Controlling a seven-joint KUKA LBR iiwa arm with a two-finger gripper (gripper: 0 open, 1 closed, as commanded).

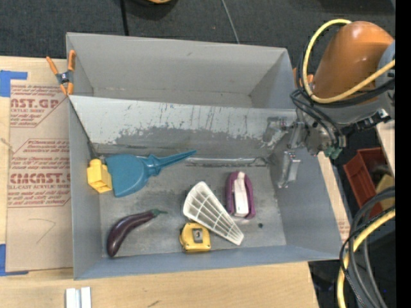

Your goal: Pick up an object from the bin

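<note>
Approach stage: gripper [288, 171] hangs by the bin [180, 43] wall, its opening impossible to tell; reaching the nearby purple-and-white oval object [239, 195] likely needs a descent.

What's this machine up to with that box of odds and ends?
A robot arm reaches into a grey metal bin from the right, meant to pick out one item. Its gripper hangs near the bin's right wall, and I see nothing in it. Closest to it lies a purple-and-white oval thing, next to a white slotted scoop. Further left lie a yellow tape measure, a purple toy aubergine, a blue funnel and a yellow block.
</note>
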